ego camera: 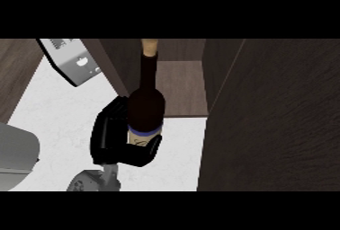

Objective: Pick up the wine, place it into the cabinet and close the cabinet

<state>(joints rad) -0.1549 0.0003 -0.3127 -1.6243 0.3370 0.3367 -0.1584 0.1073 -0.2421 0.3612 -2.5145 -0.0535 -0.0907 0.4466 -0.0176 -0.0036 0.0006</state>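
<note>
A dark wine bottle (146,101) with a tan top and a blue band near its base stands upright just above the white counter. My left hand (108,134) is shut on its lower body, fingers on the bottle's left side and the thumb curled across its front. The bottle is right in front of the open cabinet (185,87), and its neck overlaps the brown shelf opening. The cabinet's dark door (272,121) stands open at the right and fills that side of the view. My right hand does not show.
A grey appliance (69,60) lies at the back left beside the cabinet's side wall. A grey rounded object (16,150) sits at the left edge. White counter (60,112) shows between them.
</note>
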